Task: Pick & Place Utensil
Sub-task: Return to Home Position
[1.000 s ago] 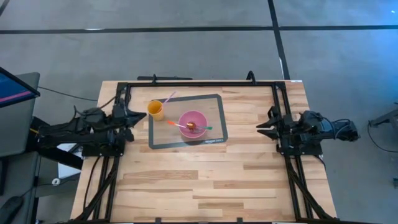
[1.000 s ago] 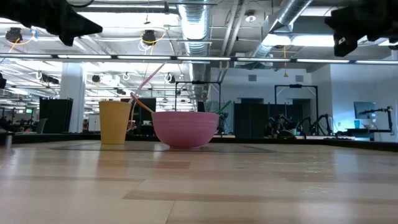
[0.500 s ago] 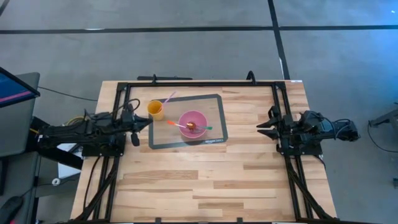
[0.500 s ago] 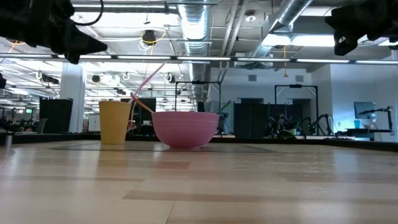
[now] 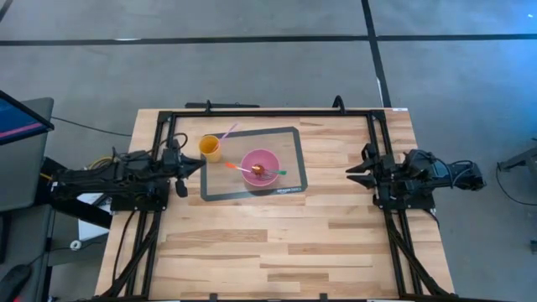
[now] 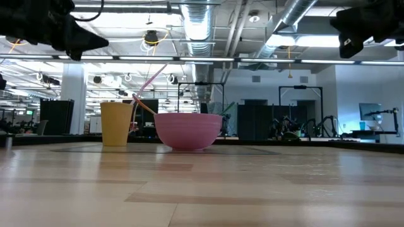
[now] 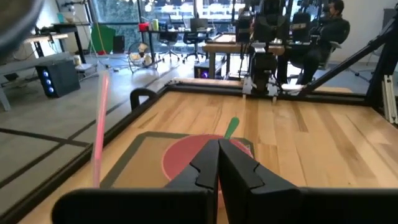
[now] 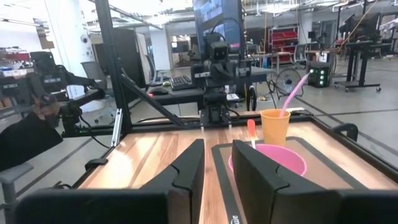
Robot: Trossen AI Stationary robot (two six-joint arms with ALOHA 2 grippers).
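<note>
A pink bowl (image 5: 260,165) stands on a grey mat (image 5: 289,143). An orange-handled utensil (image 5: 233,166) and a green-handled one (image 5: 277,174) lean on the bowl's rim. A yellow cup (image 5: 210,148) stands at the mat's far left corner, and a pink straw-like utensil (image 5: 228,132) leans in it. My left gripper (image 5: 195,166) hovers shut at the mat's left edge, pointing at the bowl (image 7: 180,158). My right gripper (image 5: 351,173) waits open to the right of the mat, raised above the table. From there I see the bowl (image 8: 268,160) and cup (image 8: 275,126).
A black rail frame (image 5: 268,111) runs along the far edge and both sides of the wooden table. Bare wood (image 5: 277,243) stretches between the mat and the near edge. A monitor (image 5: 21,122) stands off the left side. A seated person (image 7: 329,22) shows in the room beyond.
My left gripper has moved toward the table's right, up to the mat's left edge, and dipped slightly. It then held there. The bowl, cup and utensils have stayed put.
</note>
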